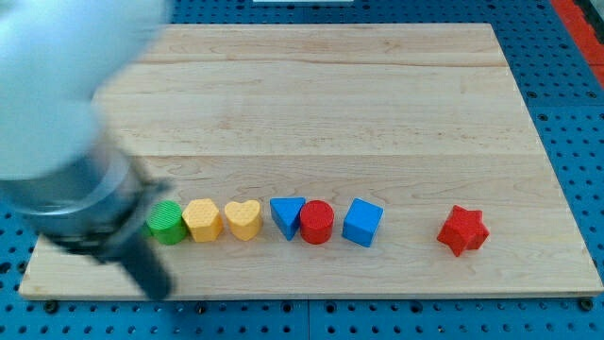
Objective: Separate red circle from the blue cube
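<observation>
Looming blurred over the view's left, the arm slants its rod down to my tip (pixel 162 285), below the green block (pixel 167 223); it has no jaws and holds nothing. Along the row, the red circle (pixel 317 223) touches the blue triangle (pixel 286 215), just left of the blue cube (pixel 362 223).

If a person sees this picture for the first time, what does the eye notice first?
First, the big blurred arm filling the view's left; its dark rod runs down to my tip, just below the green block. Next, the row of blocks near the board's bottom edge: the red circle touches a blue triangle, with the blue cube just right of it. A red star sits alone further right.
</observation>
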